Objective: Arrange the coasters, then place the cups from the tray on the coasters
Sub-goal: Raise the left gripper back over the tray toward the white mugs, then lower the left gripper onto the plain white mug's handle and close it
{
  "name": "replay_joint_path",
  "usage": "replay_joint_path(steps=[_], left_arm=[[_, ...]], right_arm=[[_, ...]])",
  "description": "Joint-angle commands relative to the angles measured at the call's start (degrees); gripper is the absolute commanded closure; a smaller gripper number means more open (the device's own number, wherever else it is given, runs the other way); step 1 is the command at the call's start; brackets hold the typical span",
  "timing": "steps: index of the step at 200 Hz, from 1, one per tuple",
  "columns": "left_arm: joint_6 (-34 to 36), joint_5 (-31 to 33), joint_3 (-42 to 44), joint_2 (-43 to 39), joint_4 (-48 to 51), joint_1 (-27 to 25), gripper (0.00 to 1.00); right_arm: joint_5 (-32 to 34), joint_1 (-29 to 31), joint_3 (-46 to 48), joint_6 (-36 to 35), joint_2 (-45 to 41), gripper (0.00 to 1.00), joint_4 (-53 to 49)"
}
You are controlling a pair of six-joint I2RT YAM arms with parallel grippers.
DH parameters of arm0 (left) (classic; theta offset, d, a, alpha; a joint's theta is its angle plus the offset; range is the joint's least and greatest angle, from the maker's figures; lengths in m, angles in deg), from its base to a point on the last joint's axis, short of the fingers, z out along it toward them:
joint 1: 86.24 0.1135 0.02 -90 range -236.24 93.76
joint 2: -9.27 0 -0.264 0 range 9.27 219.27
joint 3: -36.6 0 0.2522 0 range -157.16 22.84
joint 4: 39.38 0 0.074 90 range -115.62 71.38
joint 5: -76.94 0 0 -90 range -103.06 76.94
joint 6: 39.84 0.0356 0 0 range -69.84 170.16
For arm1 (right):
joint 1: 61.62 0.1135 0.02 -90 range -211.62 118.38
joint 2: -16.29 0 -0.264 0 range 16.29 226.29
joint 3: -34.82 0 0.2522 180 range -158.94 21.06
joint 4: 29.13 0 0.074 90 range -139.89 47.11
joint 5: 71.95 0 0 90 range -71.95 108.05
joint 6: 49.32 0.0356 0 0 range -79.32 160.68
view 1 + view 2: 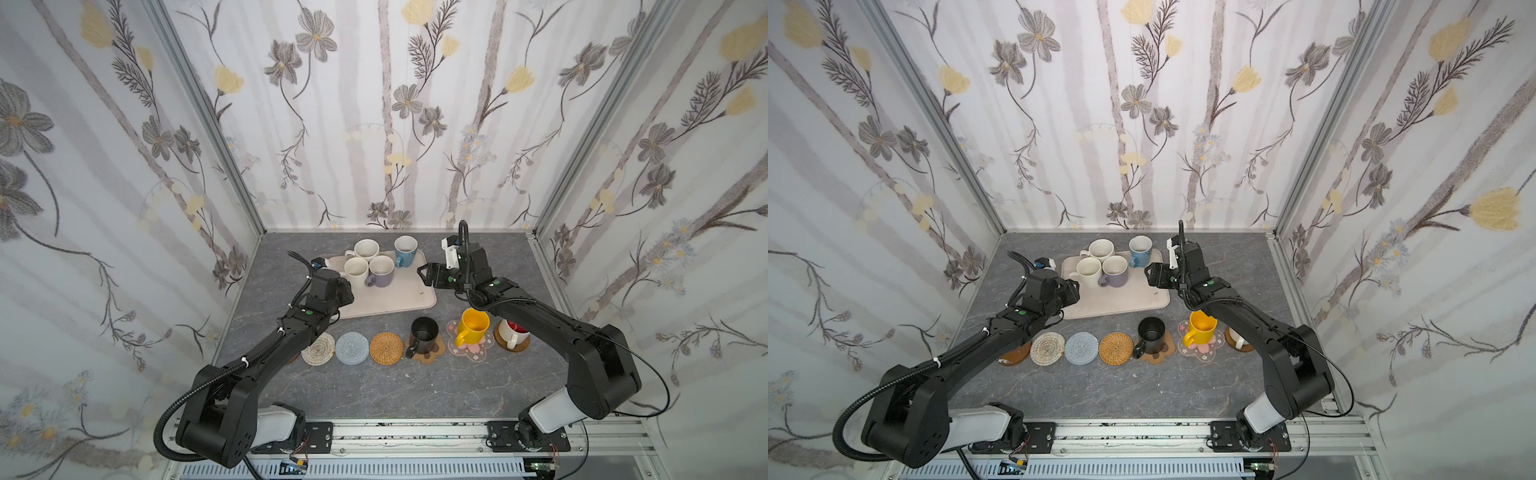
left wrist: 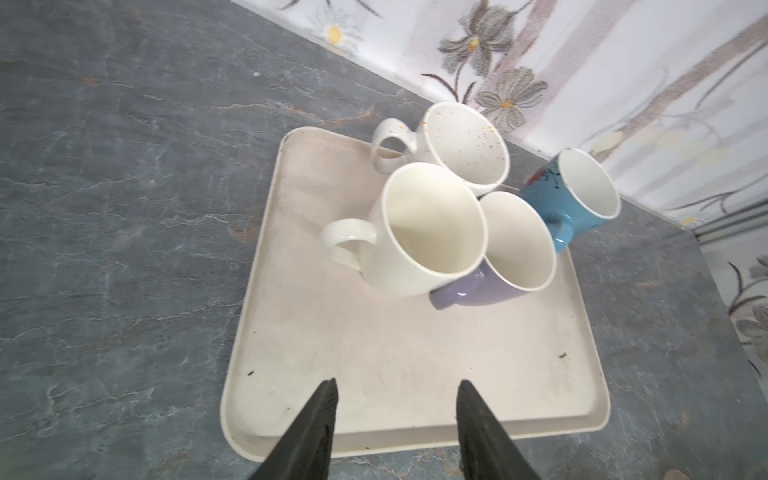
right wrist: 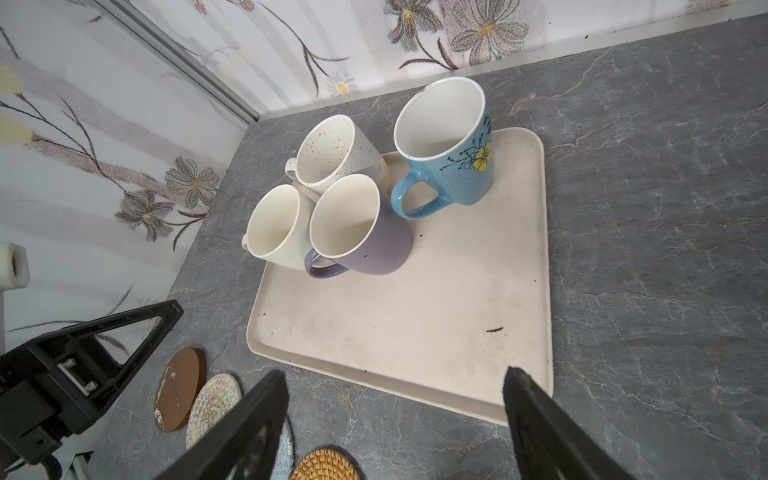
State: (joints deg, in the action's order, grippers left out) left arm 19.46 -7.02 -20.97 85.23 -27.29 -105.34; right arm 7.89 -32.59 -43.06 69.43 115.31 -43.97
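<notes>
On the cream tray [image 1: 399,301] stand a plain cream cup [image 1: 356,272], a speckled cream cup [image 1: 365,250], a lavender cup [image 1: 381,271] and a light blue cup [image 1: 405,250]. In front lies a row of coasters: beige woven [image 1: 318,349], blue crochet [image 1: 352,348] and rattan [image 1: 386,348] are bare. A black cup [image 1: 424,332] sits on the paw coaster, a yellow cup [image 1: 471,326] on the pink blossom, a white-and-red cup [image 1: 512,332] on a wooden disc. My left gripper [image 2: 397,382] hangs open and empty over the tray's near edge. My right gripper [image 3: 395,372] is open beside the tray's right edge.
A second brown wooden disc [image 1: 1013,355] lies at the row's left end, half under my left arm. Patterned walls close in the grey stone tabletop [image 1: 374,390] on three sides. My right forearm passes above the yellow and white-and-red cups.
</notes>
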Motion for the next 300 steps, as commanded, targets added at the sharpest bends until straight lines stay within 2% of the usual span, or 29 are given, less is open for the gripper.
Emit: replay_joint_path(steps=[1,20,76,114,171,300], left_arm=[[-2.8,-0.5,-1.8,2.4,-3.0,2.7,0.44],[-4.1,-1.1,-3.5,5.2,-3.5,6.1,0.45],[-2.4,-6.4,-12.2,16.8,-3.7,11.0,0.75],[-1.1,-9.6,-16.4,22.7,-3.6,12.0,0.85],[-0.6,-12.0,-17.5,26.0,-3.7,11.9,0.88],[-1.3,-10.5,-8.4,19.9,-5.8,6.8,0.92]], right_arm=[[-1.1,0.1,-1.6,1.6,1.6,0.18,4.4],[-1.8,0.2,-2.1,1.5,2.3,0.18,4.7],[-3.0,0.2,-2.1,0.5,2.9,0.2,6.0],[-3.6,0.2,-1.7,-0.5,2.8,0.21,6.7],[-4.3,0.2,-2.0,-1.4,3.8,0.22,6.8],[-4.4,0.6,1.3,-1.2,2.5,0.24,7.3]])
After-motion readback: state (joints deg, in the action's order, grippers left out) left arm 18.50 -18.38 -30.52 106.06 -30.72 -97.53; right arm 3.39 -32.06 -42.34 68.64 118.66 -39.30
